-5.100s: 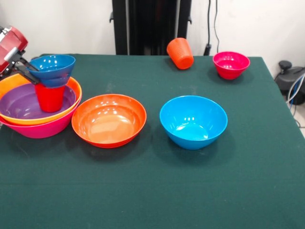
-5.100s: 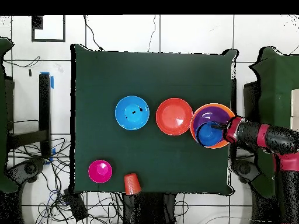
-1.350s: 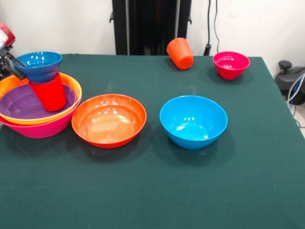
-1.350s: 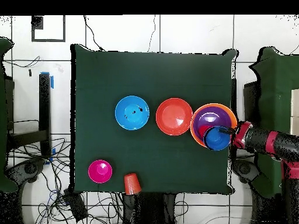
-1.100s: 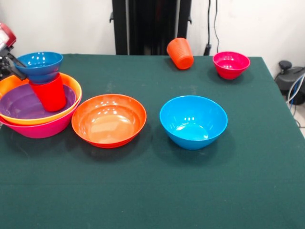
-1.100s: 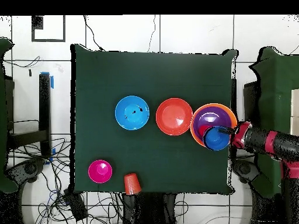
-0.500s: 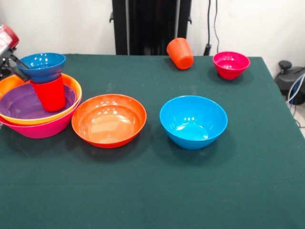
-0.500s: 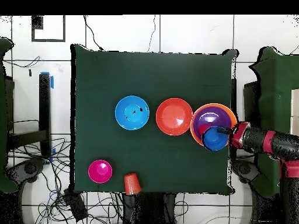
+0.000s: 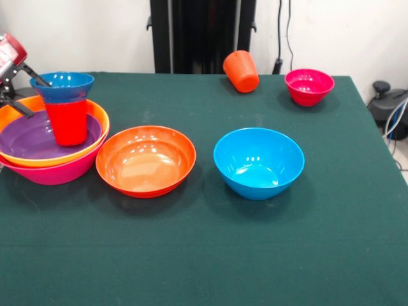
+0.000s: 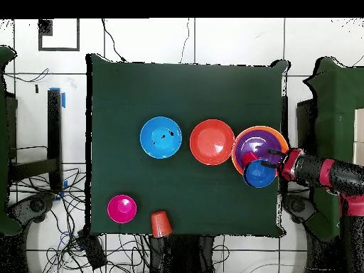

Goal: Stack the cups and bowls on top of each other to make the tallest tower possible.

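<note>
small blue bowl (image 9: 62, 87) sits atop red cup (image 9: 66, 122) in the tower (image 9: 44, 159) at the surface's edge | gripper (image 9: 19, 88) spread wide beside its rim; not holding | likely light, stiff, glossy-slick; take by thin rim
</note>
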Available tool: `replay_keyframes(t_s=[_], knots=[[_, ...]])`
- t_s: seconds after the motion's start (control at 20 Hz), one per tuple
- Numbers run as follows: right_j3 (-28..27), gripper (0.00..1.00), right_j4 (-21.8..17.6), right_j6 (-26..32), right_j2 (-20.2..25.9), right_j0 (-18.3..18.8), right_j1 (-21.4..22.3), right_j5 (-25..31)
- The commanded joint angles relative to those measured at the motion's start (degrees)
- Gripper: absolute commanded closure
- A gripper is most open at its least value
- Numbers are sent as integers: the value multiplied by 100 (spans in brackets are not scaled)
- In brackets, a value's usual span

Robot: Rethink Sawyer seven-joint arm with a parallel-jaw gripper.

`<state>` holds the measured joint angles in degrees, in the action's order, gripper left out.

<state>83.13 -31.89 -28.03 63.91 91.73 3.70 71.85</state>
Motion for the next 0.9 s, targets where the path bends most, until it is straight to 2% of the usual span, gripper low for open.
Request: replay_keyframes(t_s=[0.05,0.9], knots=[[74,0,-261,1344,-478,-368,-229,94],[552,0,-403,1037,-337,-198,91,-376]])
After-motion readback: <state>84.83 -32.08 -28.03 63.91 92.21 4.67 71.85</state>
